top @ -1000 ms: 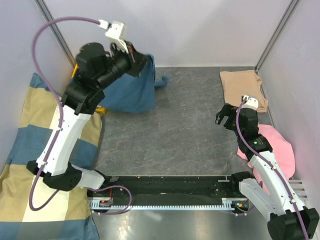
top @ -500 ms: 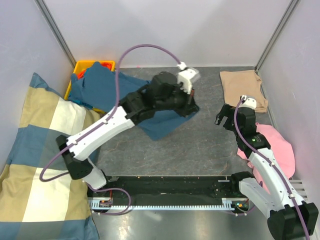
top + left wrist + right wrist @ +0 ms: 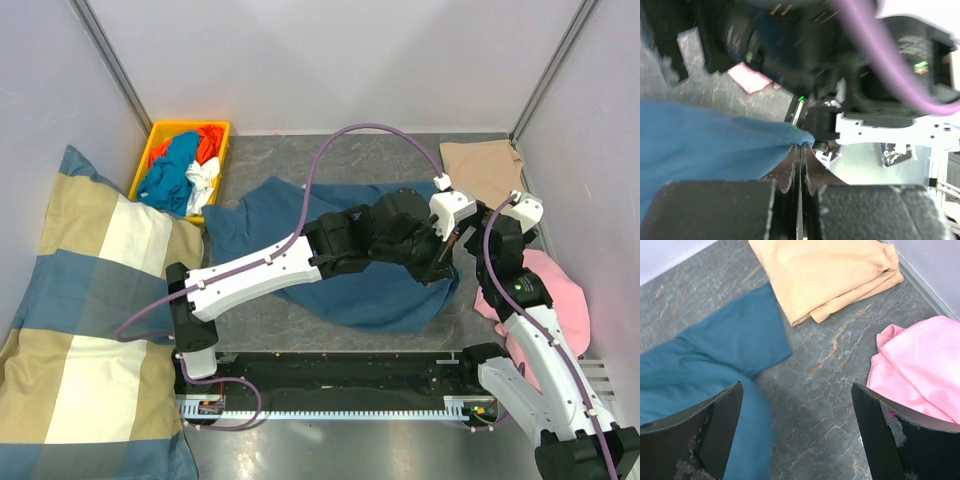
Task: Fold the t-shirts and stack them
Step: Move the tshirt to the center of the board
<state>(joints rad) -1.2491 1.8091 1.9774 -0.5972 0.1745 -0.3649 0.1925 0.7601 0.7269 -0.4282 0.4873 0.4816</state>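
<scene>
From above, the left arm is spanning the table (image 3: 330, 160) from its base toward the right side. The left gripper (image 3: 801, 146) is sitting at the right edge of the teal-blue t-shirt (image 3: 365, 290), which is lying spread and rumpled over the middle of the table. The overhead view is hiding the fingertips behind the wrist (so the grip cannot be read from there). The left wrist camera is showing it plainly: the two jaws are pressed together with an edge of the teal cloth pinched between them.

The right gripper (image 3: 796, 390) is hovering with its fingers (image 3: 705, 435) spread wide and nothing between them. Its own camera is showing what lies under it. A teal sleeve is lying flat just beside the corner of the tan t-shirt (image 3: 825, 270), which is resting folded near the far right corner. A pink cloth (image 3: 920, 365) is bunched at the right, apart from both.

Only the overhead view is taking in the left side. A yellow bin (image 3: 160, 130) at the far left corner is holding a jumble of teal, orange and white cloth. The checked cushion (image 3: 80, 300) is lying along the table's left edge, its corner near the teal shirt's left edge.
</scene>
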